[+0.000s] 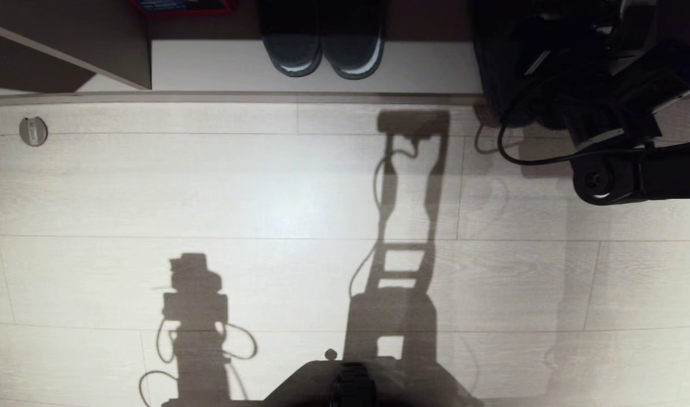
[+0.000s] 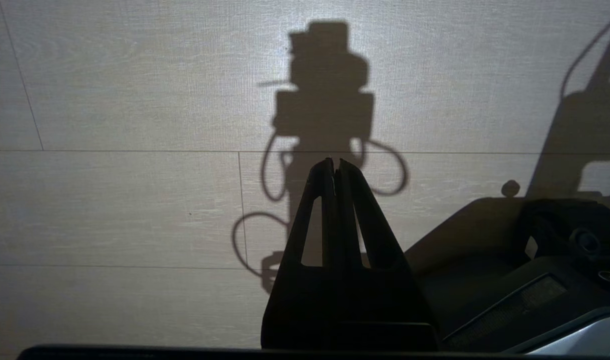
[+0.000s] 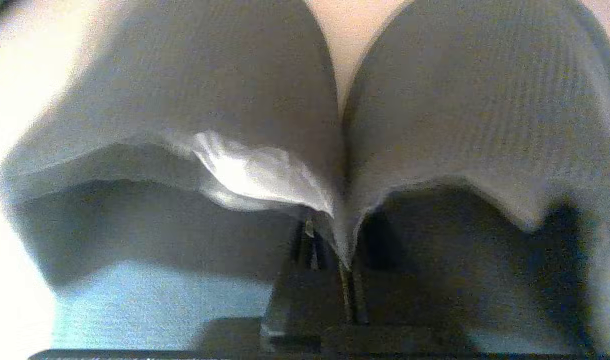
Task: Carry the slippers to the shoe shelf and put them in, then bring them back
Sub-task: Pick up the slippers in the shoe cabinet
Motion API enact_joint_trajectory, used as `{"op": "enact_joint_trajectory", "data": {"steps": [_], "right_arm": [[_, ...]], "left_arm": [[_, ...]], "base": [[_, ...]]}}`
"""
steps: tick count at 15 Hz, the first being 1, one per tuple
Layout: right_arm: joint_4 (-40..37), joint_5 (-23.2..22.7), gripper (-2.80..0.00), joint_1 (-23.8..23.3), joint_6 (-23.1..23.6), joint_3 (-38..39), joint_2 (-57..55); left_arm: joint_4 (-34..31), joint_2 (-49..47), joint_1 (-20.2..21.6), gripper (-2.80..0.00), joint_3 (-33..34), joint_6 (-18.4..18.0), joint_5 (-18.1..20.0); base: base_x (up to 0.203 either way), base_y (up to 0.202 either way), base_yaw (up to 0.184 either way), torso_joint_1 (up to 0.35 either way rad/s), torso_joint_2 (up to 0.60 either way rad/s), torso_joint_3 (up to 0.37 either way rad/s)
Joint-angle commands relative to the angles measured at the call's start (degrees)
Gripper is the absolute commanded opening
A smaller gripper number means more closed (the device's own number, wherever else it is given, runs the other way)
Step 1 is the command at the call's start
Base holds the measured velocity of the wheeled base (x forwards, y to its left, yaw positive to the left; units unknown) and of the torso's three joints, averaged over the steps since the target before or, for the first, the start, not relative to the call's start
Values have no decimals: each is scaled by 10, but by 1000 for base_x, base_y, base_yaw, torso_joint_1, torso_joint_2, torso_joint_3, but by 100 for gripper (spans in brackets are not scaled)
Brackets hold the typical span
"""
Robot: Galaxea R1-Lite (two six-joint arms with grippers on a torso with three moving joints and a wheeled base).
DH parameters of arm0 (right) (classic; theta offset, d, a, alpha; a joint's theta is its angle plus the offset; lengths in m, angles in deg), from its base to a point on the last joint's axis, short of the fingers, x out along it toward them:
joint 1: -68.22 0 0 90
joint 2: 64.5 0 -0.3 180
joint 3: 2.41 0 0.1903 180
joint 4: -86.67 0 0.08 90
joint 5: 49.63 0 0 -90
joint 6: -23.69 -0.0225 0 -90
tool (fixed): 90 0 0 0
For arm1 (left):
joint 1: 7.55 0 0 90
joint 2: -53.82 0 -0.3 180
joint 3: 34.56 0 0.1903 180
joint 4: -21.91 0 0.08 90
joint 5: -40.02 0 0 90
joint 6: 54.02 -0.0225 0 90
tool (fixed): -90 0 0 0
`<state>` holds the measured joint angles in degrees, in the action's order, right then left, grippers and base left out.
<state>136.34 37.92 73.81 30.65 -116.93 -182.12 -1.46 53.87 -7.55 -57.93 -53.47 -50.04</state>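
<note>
Right wrist view shows the right tool (image 3: 347, 280) clamped on the adjoining inner strap edges of the slippers (image 3: 235, 125) directly ahead, soft, light fabric judged floppy, best pinched there.

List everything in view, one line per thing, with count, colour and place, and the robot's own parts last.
slippers: two, blue-grey fabric, side by side close in front of the right wrist camera, their adjoining strap edges pinched together.
closed-toe slippers: two, dark with white sole rims, side by side on the shoe shelf's pale base board, toes toward the robot.
shoe shelf: one, beige with a pale base board, along the top of the head view.
red-edged item: one, at the top edge, too cropped to identify.
round floor fitting: one, grey, on the floor at left.
floor: pale wood planks.
left gripper: black, shut, empty, above the floor.
right gripper: black, shut on the slippers' straps.
</note>
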Motion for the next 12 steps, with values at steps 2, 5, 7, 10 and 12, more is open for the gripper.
{"op": "enact_joint_trajectory", "data": {"steps": [2, 5, 7, 10, 12], "right_arm": [[2, 1, -280, 0, 0, 4, 10], [-11, 0, -280, 0, 0, 51, 55], [-25, -3, -280, 0, 0, 119, 112], [-40, -7, -280, 4, -1, 260, 195], [-45, -11, -280, 6, -1, 354, 275]], "left_arm": [[0, 0, 0, -280, 0, 1, 0], [0, 0, 1, -280, 0, 1, 0], [0, 0, 0, -280, 0, 1, 0], [0, 0, 0, -280, 0, 1, 0], [0, 0, 1, -280, 0, 1, 0]], "base": [[0, 0, 0, 0, 0, 0], [0, 0, 0, 0, 0, 0], [0, 0, 0, 0, 0, 0], [0, 0, 0, 0, 0, 0], [0, 0, 0, 0, 0, 0]]}}
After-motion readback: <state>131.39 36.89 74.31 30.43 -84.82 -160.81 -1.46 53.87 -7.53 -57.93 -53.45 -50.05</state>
